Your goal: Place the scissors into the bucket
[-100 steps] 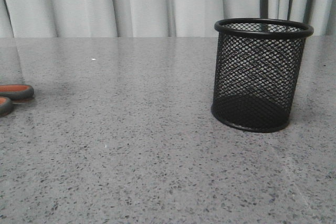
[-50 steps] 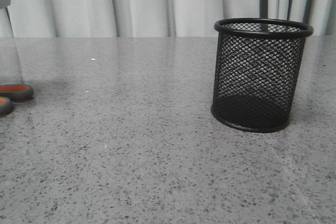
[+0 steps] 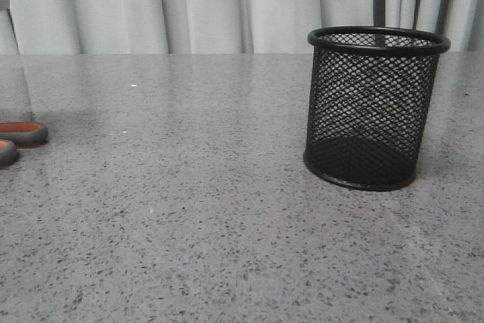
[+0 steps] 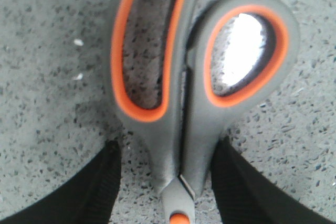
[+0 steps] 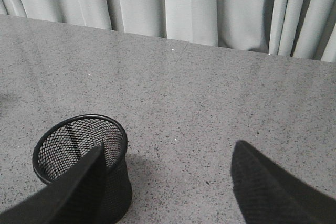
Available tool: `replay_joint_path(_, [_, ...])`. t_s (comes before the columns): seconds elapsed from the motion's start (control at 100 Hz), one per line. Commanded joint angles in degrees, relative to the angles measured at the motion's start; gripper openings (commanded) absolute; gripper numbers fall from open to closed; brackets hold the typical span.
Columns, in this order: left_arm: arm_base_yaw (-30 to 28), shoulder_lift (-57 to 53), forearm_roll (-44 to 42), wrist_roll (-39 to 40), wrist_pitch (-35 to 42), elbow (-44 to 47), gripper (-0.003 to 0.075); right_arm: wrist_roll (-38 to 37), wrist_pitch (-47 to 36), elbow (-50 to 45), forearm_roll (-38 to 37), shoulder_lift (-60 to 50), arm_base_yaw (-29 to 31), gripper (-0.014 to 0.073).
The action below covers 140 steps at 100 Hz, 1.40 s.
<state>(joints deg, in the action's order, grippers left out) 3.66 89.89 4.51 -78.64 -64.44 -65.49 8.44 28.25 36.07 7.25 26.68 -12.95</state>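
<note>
Over at the table's (image 3: 227, 225) far left edge, the scissors (image 4: 184, 93) are lying flat, not lifted yet. Left tool (image 4: 168, 182) is spread wide, fingers straddling the handle neck, nothing gripped. Right tool (image 5: 168, 182) is open and empty near the bucket (image 3: 372, 107), which looks empty. Pretty much everything is left to be done.

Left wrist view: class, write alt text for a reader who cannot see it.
Scissors with grey looped handles lined in orange lie flat on a speckled grey table, seen from close above. The open left gripper straddles them, one black finger on each side near the orange pivot screw.
</note>
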Motion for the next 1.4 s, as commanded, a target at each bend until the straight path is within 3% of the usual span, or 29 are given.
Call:
replay_joint_path(0.0, [-0.9,-0.8,-0.2,0.0,1.0,-0.8,0.0364,0.3,-3.9,1.3,-0.3,0.7,0.0,0.0450])
replay_joint_path(0.16, [-0.9,-0.8,3.2,0.0,0.5,-0.8,0.0328,0.3,-3.9,1.3,-0.3,0.7,0.0,0.0450])
replay_joint_path(0.42, [-0.9,-0.8,5.7,0.1,-2.9,-0.8,0.0111,0.3,-3.9,1.3,-0.3,0.7,0.0,0.0450])
replay_joint_path(0.74, [1.9,-2.1,8.1,0.5,-2.5,-0.9,0.0071,0.3,-3.9,1.3,0.8,0.7,0.0,0.0450])
replay_joint_path(0.98, [1.9,-7.6,10.7,0.5,3.0,-2.8,0.0071,0.3,-4.5,1.3,2.2,0.7,0.0,0.0450])
replay_joint_path(1.17, [1.9,-11.7,27.2,0.5,12.7,-7.5,0.0071,0.3,-4.5,1.3,3.7,0.7,0.0,0.0450])
replay_joint_path(1.39, [2.0,-12.7,68.4,-4.1,17.9,-11.1,0.0071,0.3,-3.7,1.3,3.7,0.0,0.0,0.0450])
